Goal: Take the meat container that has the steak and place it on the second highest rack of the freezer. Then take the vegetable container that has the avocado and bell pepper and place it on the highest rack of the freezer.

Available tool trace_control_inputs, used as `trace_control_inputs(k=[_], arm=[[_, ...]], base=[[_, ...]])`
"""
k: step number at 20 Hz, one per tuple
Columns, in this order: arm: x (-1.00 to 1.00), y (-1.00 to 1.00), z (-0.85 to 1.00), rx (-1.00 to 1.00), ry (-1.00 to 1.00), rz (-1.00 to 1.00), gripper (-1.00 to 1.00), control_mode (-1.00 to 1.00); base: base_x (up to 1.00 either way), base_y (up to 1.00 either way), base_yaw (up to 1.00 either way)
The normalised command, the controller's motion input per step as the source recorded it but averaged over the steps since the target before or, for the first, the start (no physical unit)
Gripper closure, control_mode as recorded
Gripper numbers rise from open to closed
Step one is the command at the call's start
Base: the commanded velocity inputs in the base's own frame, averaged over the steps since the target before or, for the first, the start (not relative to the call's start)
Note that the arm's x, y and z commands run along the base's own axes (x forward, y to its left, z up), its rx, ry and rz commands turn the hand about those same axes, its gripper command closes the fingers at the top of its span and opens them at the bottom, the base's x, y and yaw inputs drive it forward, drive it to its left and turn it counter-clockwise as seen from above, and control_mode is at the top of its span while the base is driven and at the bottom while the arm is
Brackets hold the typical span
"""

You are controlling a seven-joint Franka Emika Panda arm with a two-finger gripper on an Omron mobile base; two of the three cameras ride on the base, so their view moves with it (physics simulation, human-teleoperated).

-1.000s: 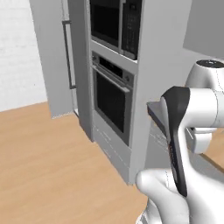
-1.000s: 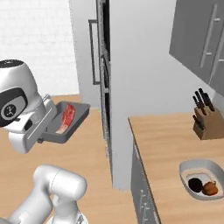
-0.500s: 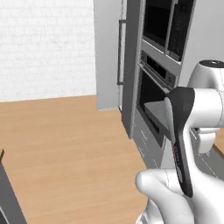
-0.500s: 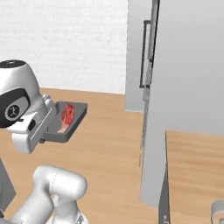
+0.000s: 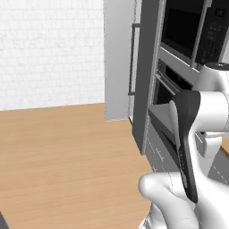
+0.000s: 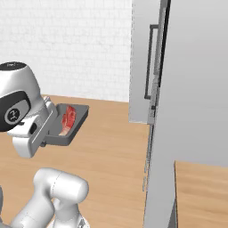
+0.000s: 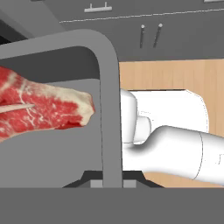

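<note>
1. While the gripper (image 7: pixel 111 181) stays out of clear sight behind the tray wall, it reads as clamped on the near rim of the meat container (image 6: pixel 67 126); tray sits right at the fingers, carried level above the floor.
2. Steak (image 6: pixel 68 118) lies flat inside, just past the grip; tray's long axis runs away from the hand.
3. Freezer (image 6: pixel 144 62) stands well beyond, door shut as far as I can tell.
4. Risk: edge-only grip, so a swing or door bump could tilt the tray; steak slides out.

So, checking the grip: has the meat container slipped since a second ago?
No: the meat container sits as before against the arm; the freezer slid sideways because the base turned.
</note>
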Motion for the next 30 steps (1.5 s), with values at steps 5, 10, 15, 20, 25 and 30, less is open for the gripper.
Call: trace_control_inputs(k=[5, 10, 15, 20, 25, 30], arm=[[0.00, 0.00, 0.00, 0.00, 0.00, 0.00, 1.00, 1.00], [0.00, 0.00, 0.00, 0.00, 0.00, 0.00, 1.00, 1.00], [0.00, 0.00, 0.00, 0.00, 0.00, 0.00, 1.00, 1.00], [0.00, 0.00, 0.00, 0.00, 0.00, 0.00, 1.00, 1.00], [0.00, 0.00, 0.00, 0.00, 0.00, 0.00, 1.00, 1.00], [0.00, 0.00, 0.00, 0.00, 0.00, 0.00, 1.00, 1.00]], base=[[0.98, 0.22, -0.01], [0.92, 0.34, -0.02], [0.92, 0.46, -0.08], [0.87, 0.42, -0.10], [0.78, 0.33, -0.08], [0.55, 0.15, -0.16]])
